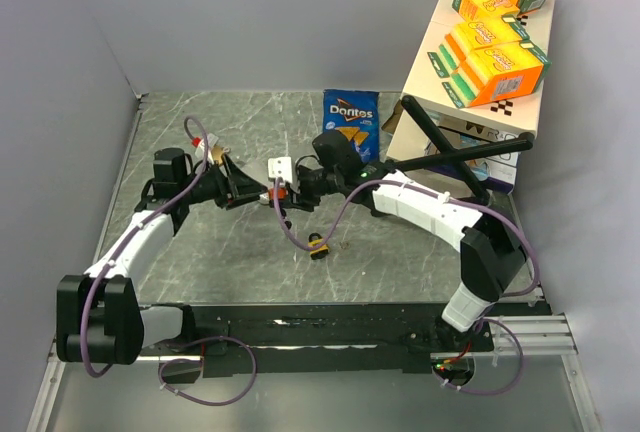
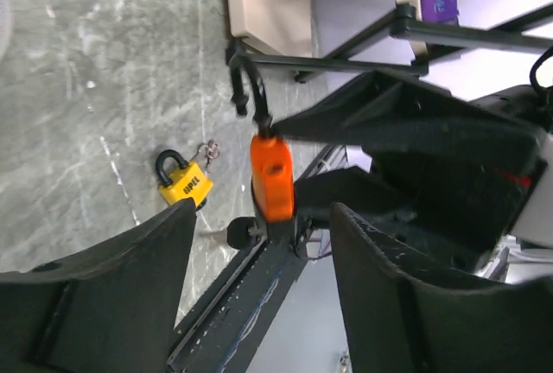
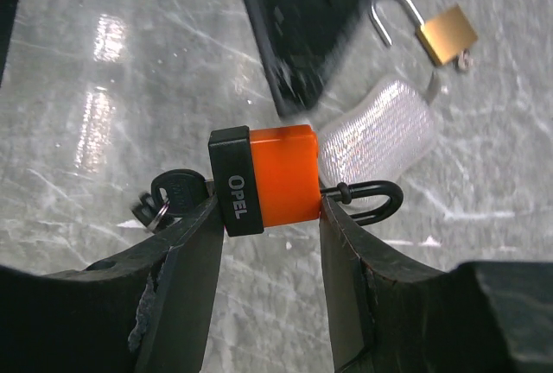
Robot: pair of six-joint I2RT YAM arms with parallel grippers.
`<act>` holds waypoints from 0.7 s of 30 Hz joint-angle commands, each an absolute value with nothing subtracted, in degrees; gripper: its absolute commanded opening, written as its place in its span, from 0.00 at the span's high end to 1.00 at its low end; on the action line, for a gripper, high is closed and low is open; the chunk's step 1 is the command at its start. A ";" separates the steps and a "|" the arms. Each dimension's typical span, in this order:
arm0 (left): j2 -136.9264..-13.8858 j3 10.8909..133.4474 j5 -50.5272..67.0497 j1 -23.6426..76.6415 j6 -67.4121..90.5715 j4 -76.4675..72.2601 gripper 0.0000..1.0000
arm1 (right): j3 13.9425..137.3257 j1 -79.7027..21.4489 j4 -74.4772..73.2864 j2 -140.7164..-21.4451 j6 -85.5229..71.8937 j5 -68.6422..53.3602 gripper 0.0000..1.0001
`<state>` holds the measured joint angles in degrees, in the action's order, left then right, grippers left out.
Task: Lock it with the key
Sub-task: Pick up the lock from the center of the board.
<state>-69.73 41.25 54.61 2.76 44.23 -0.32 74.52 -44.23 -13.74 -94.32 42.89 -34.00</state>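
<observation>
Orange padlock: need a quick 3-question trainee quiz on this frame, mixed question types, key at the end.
1. True or false: the right pincer grips the orange padlock by its body.
2. Which padlock lying on the table has its shackle swung open? A. the brass padlock B. the yellow padlock C. neither
3. Fill in: the key is inserted in the ___ padlock.

Key: 1 true; 2 A; 3 orange.
</observation>
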 commanded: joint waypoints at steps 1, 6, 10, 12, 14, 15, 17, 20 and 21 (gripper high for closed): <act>-70.05 43.51 56.78 4.04 44.74 -4.40 0.35 | 75.06 -45.96 -11.25 -88.42 46.84 -36.04 1.00; -71.10 44.56 57.04 5.27 42.90 -2.82 0.38 | 76.11 -46.58 -12.30 -88.51 47.63 -35.42 1.00; -71.89 45.53 57.30 6.50 41.57 -1.50 0.41 | 76.99 -47.02 -13.27 -88.86 48.25 -35.33 1.00; -72.16 45.88 57.30 6.77 41.22 -1.23 0.41 | 77.17 -47.02 -13.71 -88.77 48.78 -35.42 1.00; -72.51 46.23 57.13 7.03 41.13 -0.97 0.41 | 76.99 -47.28 -13.89 -88.59 49.65 -35.68 1.00; -72.51 46.23 57.04 7.03 41.13 -0.88 0.40 | 76.64 -47.37 -13.89 -88.25 49.92 -35.77 1.00; -72.77 46.58 56.61 7.03 41.13 -0.62 0.40 | 75.94 -47.63 -14.06 -87.63 51.50 -35.77 1.00; -72.51 47.11 54.50 6.94 41.39 -0.44 0.42 | 74.54 -47.90 -14.24 -86.58 53.70 -36.03 1.00; -72.34 47.20 54.06 6.94 41.83 -1.05 0.43 | 74.18 -47.99 -14.33 -86.31 54.31 -36.04 1.00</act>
